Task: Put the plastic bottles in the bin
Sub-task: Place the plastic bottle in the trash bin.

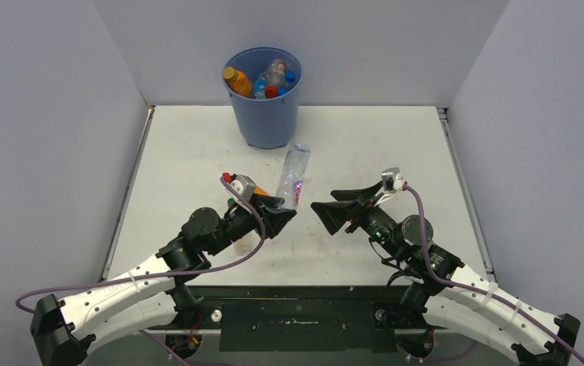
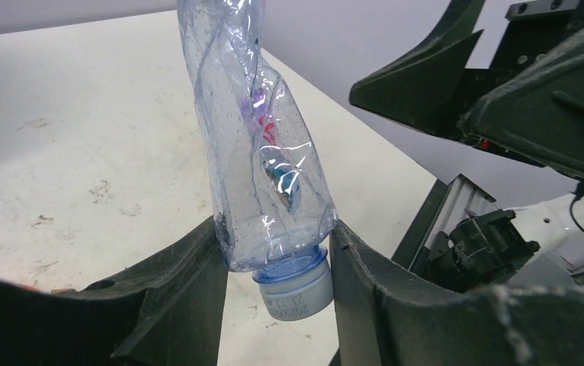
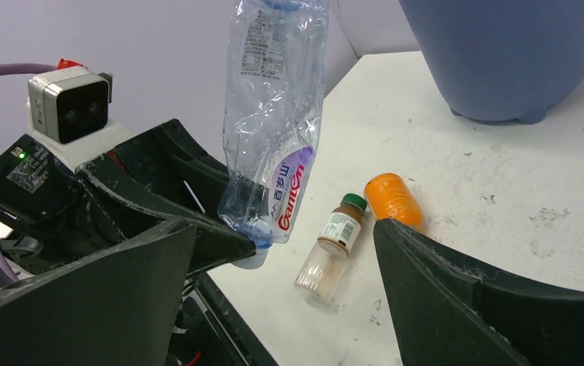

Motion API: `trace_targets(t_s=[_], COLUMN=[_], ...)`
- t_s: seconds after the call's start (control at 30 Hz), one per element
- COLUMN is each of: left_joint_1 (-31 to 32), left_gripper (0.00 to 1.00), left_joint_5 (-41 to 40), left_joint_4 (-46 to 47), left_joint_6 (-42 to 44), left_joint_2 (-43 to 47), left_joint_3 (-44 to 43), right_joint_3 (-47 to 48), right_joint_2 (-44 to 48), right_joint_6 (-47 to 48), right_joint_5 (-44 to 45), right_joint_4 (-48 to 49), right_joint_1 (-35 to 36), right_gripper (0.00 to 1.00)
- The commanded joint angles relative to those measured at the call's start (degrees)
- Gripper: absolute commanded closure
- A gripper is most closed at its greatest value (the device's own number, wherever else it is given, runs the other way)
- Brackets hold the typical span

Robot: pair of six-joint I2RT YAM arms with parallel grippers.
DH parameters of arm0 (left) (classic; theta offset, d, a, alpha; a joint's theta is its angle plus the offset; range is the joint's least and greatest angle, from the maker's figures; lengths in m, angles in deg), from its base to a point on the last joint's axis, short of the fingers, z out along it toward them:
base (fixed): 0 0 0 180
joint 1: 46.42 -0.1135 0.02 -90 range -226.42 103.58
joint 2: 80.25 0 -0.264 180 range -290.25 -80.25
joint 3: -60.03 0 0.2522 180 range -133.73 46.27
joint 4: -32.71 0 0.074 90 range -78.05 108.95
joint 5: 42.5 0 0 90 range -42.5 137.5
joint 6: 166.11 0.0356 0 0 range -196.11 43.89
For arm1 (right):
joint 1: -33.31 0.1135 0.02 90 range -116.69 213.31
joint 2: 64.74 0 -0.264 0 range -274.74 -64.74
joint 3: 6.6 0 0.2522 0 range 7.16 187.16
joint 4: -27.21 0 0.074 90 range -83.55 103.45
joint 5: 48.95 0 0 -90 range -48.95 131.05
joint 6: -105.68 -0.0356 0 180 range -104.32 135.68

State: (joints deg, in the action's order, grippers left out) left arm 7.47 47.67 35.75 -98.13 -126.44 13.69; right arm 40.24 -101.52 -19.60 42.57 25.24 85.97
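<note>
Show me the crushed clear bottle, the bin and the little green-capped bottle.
clear bottle (image 2: 261,141), left wrist view, crumpled body.
bin (image 1: 264,114), top view, outer wall.
green-capped bottle (image 3: 339,228), right wrist view, label.

Glossy, crinkled clear plastic bottle (image 2: 262,152)

Two robot arms, one left claw (image 1: 283,212) and one right claw (image 1: 323,200), stand at a surface (image 1: 396,152) bearing a single blue bin (image 1: 262,122). Three bottles are outside it: one crumpled clear bottle (image 3: 274,114), one small green-capped bottle (image 3: 333,245) and one orange bottle (image 3: 394,200). At least four more bottles (image 1: 276,72) show inside the bin, their full count hidden.
</note>
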Motion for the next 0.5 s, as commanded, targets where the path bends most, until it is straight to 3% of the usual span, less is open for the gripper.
trace_targets(t_s=[0.0,0.17,0.33,0.47], left_joint_1=[-0.5,-0.6,-0.5,-0.1], left_gripper=[1.0,1.0,1.0,1.0], left_joint_5=[-3.6,-3.7,-2.2,-0.2], left_joint_4=[-1.0,-8.8,-30.7,-41.1], left_joint_6=[1.3,10.2,38.8,59.6], left_joint_2=[1.4,3.1,4.5,7.9], left_joint_3=[-3.1,-7.0,-17.1,-16.3], right_joint_3=[2.6,5.3,14.9,24.3], right_joint_2=[1.1,2.0,2.8,-0.5], right_joint_6=[1.8,3.7,9.2,11.1], right_joint_5=[-0.6,-0.3,4.5,6.4], right_joint_4=[-2.7,-6.3,-17.6,-27.4], right_joint_1=[0.5,0.5,0.3,0.4], right_gripper=[0.1,0.1,0.1,0.1])
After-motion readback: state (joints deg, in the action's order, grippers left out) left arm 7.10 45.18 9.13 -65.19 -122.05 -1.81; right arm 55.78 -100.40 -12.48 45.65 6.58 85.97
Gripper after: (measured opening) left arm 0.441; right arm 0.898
